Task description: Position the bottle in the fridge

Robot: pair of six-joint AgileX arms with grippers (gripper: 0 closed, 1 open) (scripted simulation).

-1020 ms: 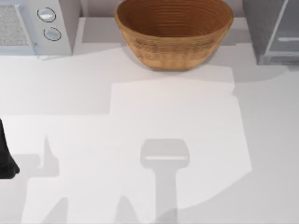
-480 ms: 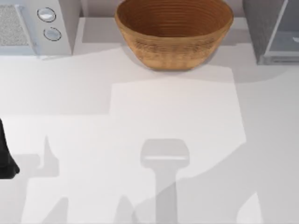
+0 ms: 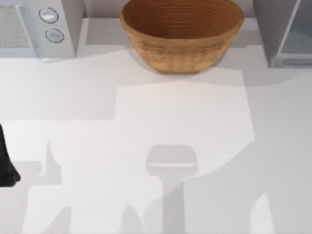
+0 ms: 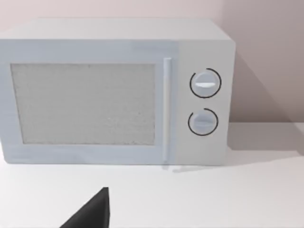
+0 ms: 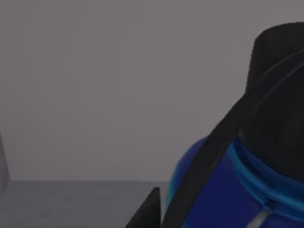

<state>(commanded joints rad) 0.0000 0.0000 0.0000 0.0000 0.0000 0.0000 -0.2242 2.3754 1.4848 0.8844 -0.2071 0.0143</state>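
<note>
- Your right wrist view puts the bottle [image 5: 223, 199] hard against the camera: deep blue shoulder, a cyan band, black round cap [image 5: 278, 95] above it.
- A dark carrying strap crosses the bottle's shoulder on a slant and lies on its surface; a dark finger tip [image 5: 145, 211] of the right gripper shows just beside the bottle's lower edge. The other finger is out of sight, so you cannot tell whether the right fingers are clenched on the bottle.
- Behind the bottle you see a flat grey wall and a grey floor surface meeting in a straight line, with a paler edge at one side. You cannot tell from this view whether that is the inside of the fridge.
- From above, the fridge [image 3: 273, 29] stands at the desk's far right corner, its grey side and front showing.
- A woven brown basket [image 3: 181, 41] stands at the far middle of the desk [image 3: 146, 107], just left of the fridge and apart from it.
- A light-grey microwave [image 3: 36, 27] with two round dials holds the far left corner; your left wrist view faces its mesh window [image 4: 83, 104] squarely.
- Left arm [image 3: 6, 163] is parked at the desk's left edge. One dark finger tip [image 4: 92, 211] shows low in its wrist view; whether the left fingers are released or clenched, you cannot tell.
</note>
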